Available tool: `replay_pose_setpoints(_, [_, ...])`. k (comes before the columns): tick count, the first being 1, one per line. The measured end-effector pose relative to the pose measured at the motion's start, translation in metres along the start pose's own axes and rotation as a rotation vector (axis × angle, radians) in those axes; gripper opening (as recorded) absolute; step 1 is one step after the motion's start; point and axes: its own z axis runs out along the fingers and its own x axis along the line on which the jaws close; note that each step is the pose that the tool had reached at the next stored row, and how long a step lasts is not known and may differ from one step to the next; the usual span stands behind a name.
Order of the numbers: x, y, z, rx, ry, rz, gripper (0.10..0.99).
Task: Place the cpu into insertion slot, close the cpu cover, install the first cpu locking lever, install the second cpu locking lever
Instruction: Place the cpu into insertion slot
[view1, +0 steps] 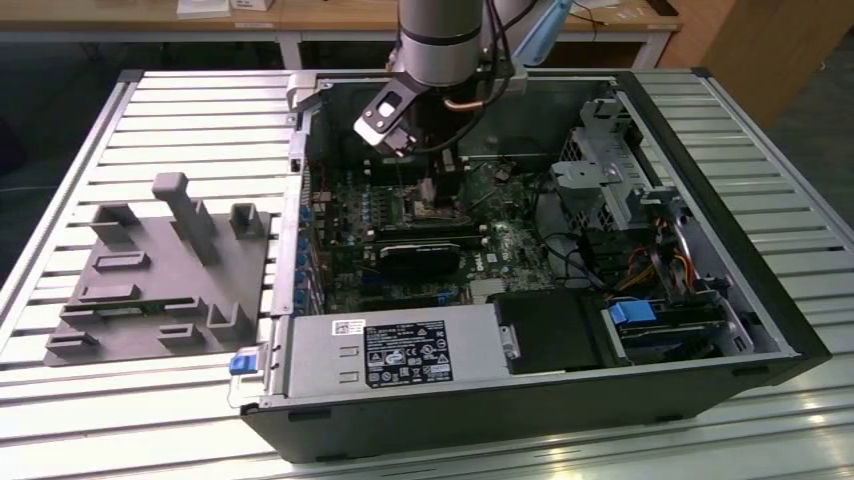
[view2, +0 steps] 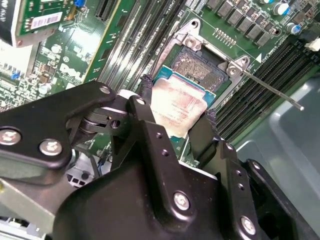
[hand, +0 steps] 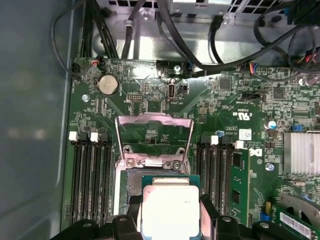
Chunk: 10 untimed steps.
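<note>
My gripper (view2: 177, 100) is shut on the cpu (view2: 175, 107), a small square chip with a silver-grey top, one black finger on each of two opposite sides. The chip hangs tilted just over the near edge of the insertion slot (view2: 202, 65), whose dark centre lies uncovered. In the first wrist view the cpu (hand: 170, 210) sits between the fingers of the gripper (hand: 170, 207), with the slot (hand: 132, 181) beyond it. The cpu cover (hand: 155, 118) stands flipped up and open behind the slot. A thin metal locking lever (view2: 272, 91) sticks out free beside the socket. In the exterior view the gripper (view1: 430, 188) reaches down into the case.
Long black memory slots (hand: 90, 175) flank the socket on both sides. Black cables (hand: 200, 55) run along the case wall. A finned heatsink (hand: 301, 152) is on the board. A grey power supply (view1: 387, 355) fills the case front, a drive cage (view1: 614, 170) the exterior view's right. A grey fixture (view1: 160, 270) lies outside.
</note>
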Motion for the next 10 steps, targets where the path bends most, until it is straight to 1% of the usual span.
replay_pose_setpoints(10, [0.0049,-0.0044,0.0135,0.000,0.0000,0.000,0.541])
